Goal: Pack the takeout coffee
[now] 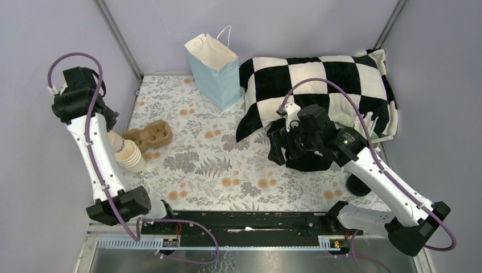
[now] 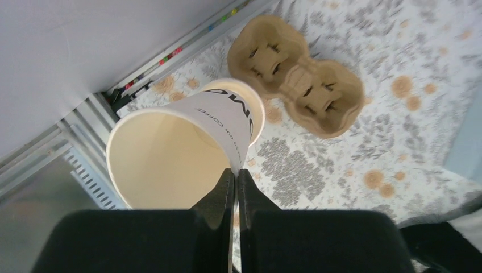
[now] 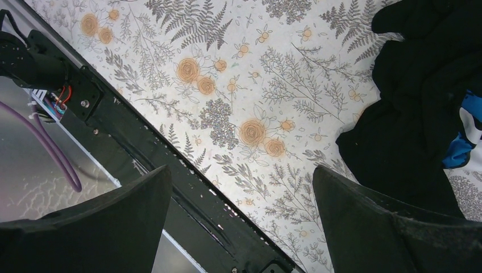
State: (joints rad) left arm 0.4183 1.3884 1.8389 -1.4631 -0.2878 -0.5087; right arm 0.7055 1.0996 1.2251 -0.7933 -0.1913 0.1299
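At left: pinching the wall of the paper cup [image 2: 187, 122] just below its rim with the left gripper [image 2: 236, 173], fingers pressed almost together on the thin paper. Held tilted, lidless, open mouth toward the wrist camera, at the left edge of the floral mat [image 1: 227, 165], near the cardboard cup carrier [image 2: 295, 74]. Cannot tell from above whether clear of the stack of cups [image 1: 132, 158].

Judged step: carrying the cup to a carrier well. To do it well: level the cup, lower it base-first over one well, keep the pinch light to avoid creasing the rim, release only once seated.

Further right: blue paper bag [image 1: 213, 71] standing at the back.

At right: nothing held in the right gripper [image 3: 241, 193], spread wide above the mat beside black cloth [image 3: 420, 114].
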